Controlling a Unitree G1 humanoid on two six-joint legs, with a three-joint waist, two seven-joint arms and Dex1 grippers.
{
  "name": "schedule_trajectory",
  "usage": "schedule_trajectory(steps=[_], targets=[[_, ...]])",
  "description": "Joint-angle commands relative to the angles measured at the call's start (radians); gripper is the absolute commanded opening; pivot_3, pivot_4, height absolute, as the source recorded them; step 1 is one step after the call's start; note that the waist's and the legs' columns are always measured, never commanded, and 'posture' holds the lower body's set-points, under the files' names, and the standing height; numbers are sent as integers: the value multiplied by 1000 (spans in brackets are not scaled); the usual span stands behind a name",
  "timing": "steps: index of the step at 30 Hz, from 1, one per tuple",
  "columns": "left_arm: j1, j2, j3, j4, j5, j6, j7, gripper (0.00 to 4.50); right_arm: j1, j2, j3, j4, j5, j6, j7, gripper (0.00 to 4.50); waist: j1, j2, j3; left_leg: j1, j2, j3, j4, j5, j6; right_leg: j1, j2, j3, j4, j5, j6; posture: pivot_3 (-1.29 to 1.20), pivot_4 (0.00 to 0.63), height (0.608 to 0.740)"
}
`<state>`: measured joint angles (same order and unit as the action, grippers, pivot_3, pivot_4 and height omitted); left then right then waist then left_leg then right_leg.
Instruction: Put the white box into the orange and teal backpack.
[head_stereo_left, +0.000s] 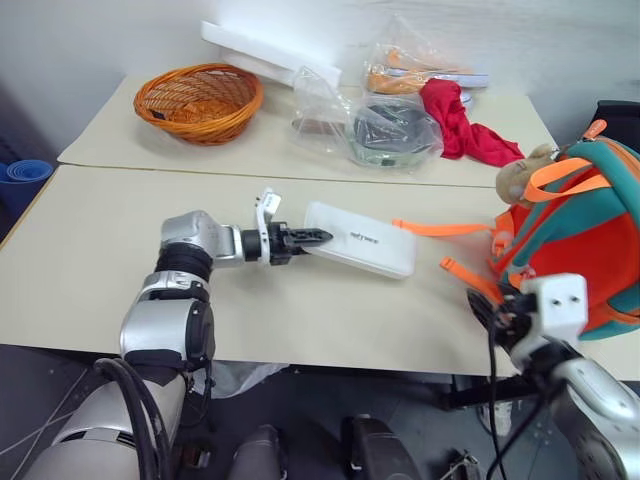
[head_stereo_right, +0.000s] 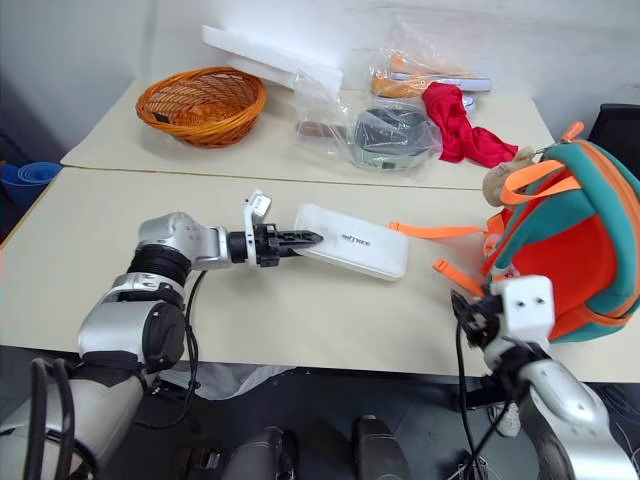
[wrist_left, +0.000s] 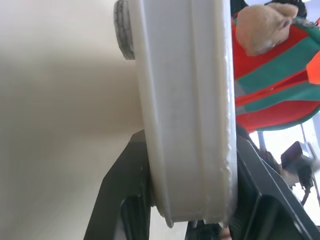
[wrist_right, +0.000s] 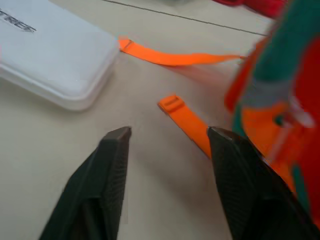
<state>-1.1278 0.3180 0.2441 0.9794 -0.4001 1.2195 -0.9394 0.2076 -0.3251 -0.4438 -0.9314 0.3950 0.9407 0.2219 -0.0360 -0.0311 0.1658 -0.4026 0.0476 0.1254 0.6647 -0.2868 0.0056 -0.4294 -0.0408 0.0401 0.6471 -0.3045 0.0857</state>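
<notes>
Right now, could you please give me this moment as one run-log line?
left tool: shut on white box | right tool: open, empty | backpack: upright on table, box not yet inside

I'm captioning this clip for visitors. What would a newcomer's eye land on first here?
First the bright orange and teal soft backpack, standing at the table's right end with a beige plush toy at its top. Next the flat white plastic box mid-table, its near end clamped by the left gripper. The right gripper hovers open beside the backpack's orange straps.
</notes>
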Motion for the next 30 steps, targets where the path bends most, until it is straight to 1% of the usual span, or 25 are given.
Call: schedule_trajectory(steps=[1, 2, 4, 6, 9, 11, 13, 16, 19, 26, 29, 30], targets=[[9, 17, 56, -122, -88, 59, -7, 1454, -32, 16, -86, -95, 32, 66, -64, 3597, 3, 0, 0, 0, -1, 0, 0, 0, 1, 0, -1, 0, 1, 0, 0, 0, 150, 740], [17, 19, 66, -155, -106, 77, -1, 1454, -55, 21, -110, -91, 37, 80, -80, 3804, 4, 0, 0, 1, -1, 0, 0, 0, 2, 0, -1, -1, 1, 0, 0, 0, 150, 740], [31, 23, 91, -218, -145, 110, 4, 1452, -119, 25, -145, -52, 43, 96, -112, 4489, 5, 0, 0, 1, -1, -1, 0, 0, 3, 0, -1, -1, 2, 0, 0, 0, 150, 740], [43, 26, 114, -271, -180, 131, 4, 1452, -182, 13, -152, 11, 46, 95, -118, 4500, 7, 0, 0, 1, -1, -1, 0, 0, 3, 0, -1, -1, 2, 0, -1, 0, 150, 740], [60, 44, 154, -349, -250, 151, -25, 1450, -320, -8, -106, 190, -13, 30, -155, 4500, 5, 0, 0, 0, -1, -2, 0, 1, 1, 0, -1, -1, 1, -1, -1, 0, 150, 740], [63, 53, 177, -379, -294, 173, -32, 1450, -382, -7, -94, 274, -30, -1, -171, 4500, 6, 1, 0, -1, -2, -1, 0, 1, 1, -1, -1, -1, 1, -1, -1, 0, 150, 740], [67, 62, 191, -416, -327, 182, -30, 1450, -455, 0, -81, 385, -41, -51, -178, 4500, 4, 1, 0, -1, -1, -2, 0, 1, 1, -1, -1, -2, 1, -1, -1, 0, 150, 740], [78, 67, 204, -456, -356, 174, -10, 1450, -538, -9, -50, 552, -82, -175, -178, 4500, 4, 1, 1, 0, -1, -2, 0, 1, 0, -1, -1, -2, 1, -1, -1, 0, 150, 740], [101, 72, 199, -496, -362, 162, 20, 1450, -575, -32, -17, 648, -113, -281, -151, 3905, 4, 1, 1, 0, -2, -2, 0, 1, 0, -1, -1, -1, 1, -1, -1, 0, 150, 740], [140, 91, 231, -538, -373, 123, 88, 1450, -571, -61, 26, 666, -93, -359, -71, 1597, 4, 1, 1, -1, -1, -2, 0, 2, -1, -1, -1, -1, 2, -1, -1, 0, 150, 740], [140, 107, 230, -542, -373, 101, 96, 1450, -569, -86, 43, 660, -52, -367, 11, 639, 3, 1, 1, 0, -1, -2, 0, 3, -2, -1, 0, -1, 2, -1, -1, 0, 150, 740], [138, 113, 228, -539, -373, 92, 95, 1450, -567, -99, 53, 651, -24, -361, 58, 313, 3, 1, 1, -1, -1, -2, 0, 3, -2, -1, 0, -1, 2, -1, -1, 0, 150, 740]])
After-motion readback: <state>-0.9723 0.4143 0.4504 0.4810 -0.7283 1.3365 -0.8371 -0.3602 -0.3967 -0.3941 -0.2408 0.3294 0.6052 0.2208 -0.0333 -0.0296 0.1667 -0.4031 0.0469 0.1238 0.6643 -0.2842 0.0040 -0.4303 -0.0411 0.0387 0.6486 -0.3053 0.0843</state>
